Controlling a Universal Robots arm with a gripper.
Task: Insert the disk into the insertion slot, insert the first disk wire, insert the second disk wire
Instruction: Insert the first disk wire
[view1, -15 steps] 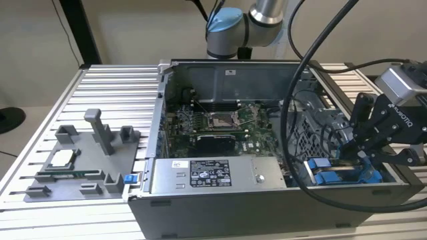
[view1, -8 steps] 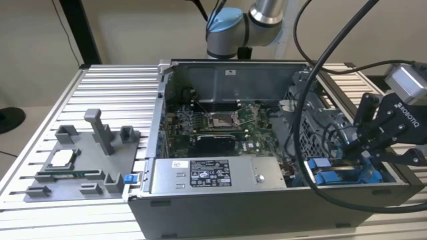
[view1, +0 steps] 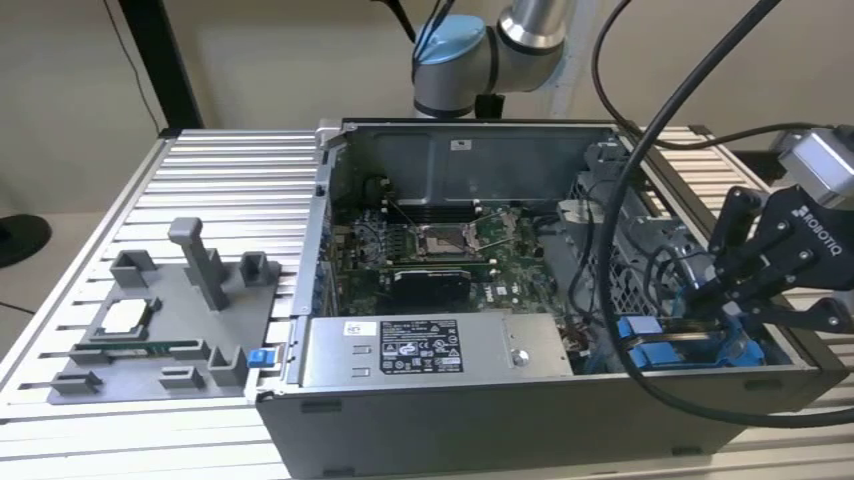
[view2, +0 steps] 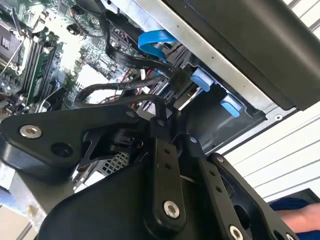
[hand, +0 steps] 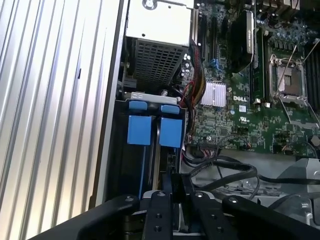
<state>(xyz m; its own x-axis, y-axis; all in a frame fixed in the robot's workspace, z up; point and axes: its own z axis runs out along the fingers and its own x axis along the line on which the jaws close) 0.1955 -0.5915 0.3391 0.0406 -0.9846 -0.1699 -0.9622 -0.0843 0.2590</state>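
At 4 o'clock of the case, exterior view | tool is clenching a black wire near the disk, which is sitting in its slot | risk: plug tilting in the grip and jamming.

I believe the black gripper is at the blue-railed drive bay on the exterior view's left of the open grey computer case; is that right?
Not quite. In the exterior view, the black gripper is at the blue-railed drive bay on the exterior view's right of the open grey computer case, not its left; the rest holds.
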